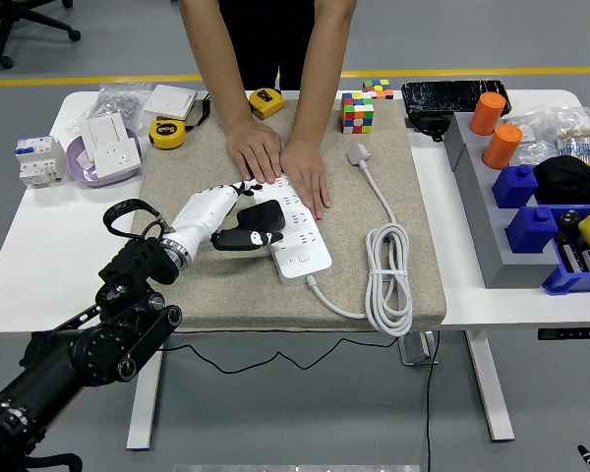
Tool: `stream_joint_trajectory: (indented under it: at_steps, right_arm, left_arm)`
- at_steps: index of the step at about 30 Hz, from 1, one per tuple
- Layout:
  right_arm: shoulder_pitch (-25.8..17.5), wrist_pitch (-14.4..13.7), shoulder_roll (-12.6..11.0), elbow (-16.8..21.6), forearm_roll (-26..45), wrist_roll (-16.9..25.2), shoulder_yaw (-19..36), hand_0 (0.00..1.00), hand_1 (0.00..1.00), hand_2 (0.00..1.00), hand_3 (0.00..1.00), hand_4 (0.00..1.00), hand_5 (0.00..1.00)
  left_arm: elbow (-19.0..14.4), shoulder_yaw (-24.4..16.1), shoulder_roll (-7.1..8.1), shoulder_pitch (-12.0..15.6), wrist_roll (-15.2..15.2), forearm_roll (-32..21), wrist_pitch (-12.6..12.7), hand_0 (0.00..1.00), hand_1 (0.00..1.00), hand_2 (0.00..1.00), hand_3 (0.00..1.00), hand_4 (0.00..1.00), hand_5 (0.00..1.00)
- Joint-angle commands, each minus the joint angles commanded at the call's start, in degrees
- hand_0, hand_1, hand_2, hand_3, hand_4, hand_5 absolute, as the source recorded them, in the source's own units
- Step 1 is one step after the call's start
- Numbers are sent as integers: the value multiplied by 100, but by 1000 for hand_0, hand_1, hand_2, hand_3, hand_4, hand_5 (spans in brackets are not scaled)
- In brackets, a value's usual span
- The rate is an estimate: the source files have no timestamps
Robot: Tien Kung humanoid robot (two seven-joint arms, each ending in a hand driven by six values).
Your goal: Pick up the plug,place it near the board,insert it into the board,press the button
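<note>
The robot's left arm [88,339] enters from the seven o'clock corner, black and jointed, and reaches toward one o'clock. Its wrist joins a white left hand [208,213] held low with the back facing up. The fingers [238,189] and thumb are extended on either side of a black plug [252,225], which sticks out toward three o'clock from under the palm. The right arm is out of sight. At twelve o'clock, a person leans in with both forearms angled down; the person's hands [280,162] lie flat, palms down, side by side and touching.
</note>
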Motion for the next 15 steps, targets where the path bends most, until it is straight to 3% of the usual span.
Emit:
stream_joint_trajectory:
  at_steps: [1, 6, 7, 10, 15]
  right_arm:
    - [-1, 1, 2, 0, -1, -1, 0, 757, 765, 751, 795, 998, 941]
    - [7, 8, 4, 0, 18, 6, -29, 757, 765, 751, 795, 998, 941]
    - [11, 10, 5, 0, 22, 6, -36, 757, 765, 751, 795, 998, 942]
    - [21, 13, 12, 0, 30, 7, -59, 757, 765, 751, 795, 998, 942]
    - [20, 14, 8, 0, -4, 0, -44, 757, 766, 751, 795, 998, 941]
  left_arm:
    - [10, 31, 0, 2, -9, -33, 14, 709, 728, 721, 764, 998, 347]
    - [49, 126, 0, -16, -21, -43, 83, 709, 728, 721, 764, 998, 347]
    - [63, 129, 0, -16, -28, -11, 117, 660, 687, 680, 721, 998, 236]
    - [154, 104, 0, -10, -97, 106, 309, 660, 687, 680, 721, 998, 236]
    - [185, 93, 0, -38, -159, 81, 408, 641, 669, 660, 705, 998, 230]
